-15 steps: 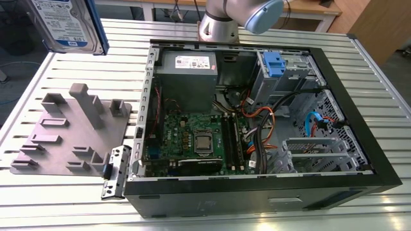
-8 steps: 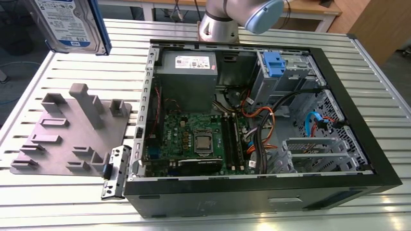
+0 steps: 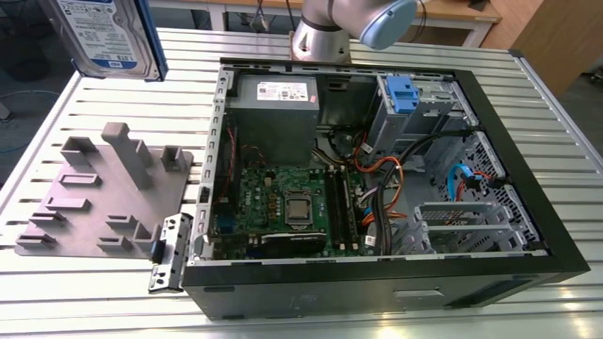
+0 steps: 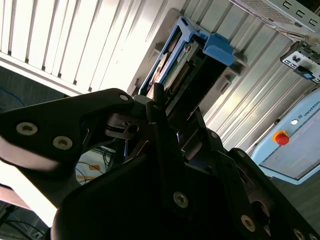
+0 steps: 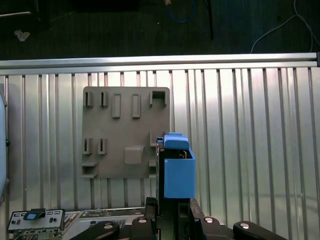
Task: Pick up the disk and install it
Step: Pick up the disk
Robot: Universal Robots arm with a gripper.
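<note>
Clamping the silver-metal, blue-railed hard drive in the jaws of my gripper, long axis straight out from them, I hold it well apart from the open black computer case.

disk: clamped in tool, aloft, nothing touching
fixture: upright pegs on surface, well below disk
case: open upward
cage: cables cross near it, blue latch upright on it

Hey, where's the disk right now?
The disk is up in the air at the exterior view's top left, above the grey holder plate and outside the computer case, clamped in the gripper.
</note>
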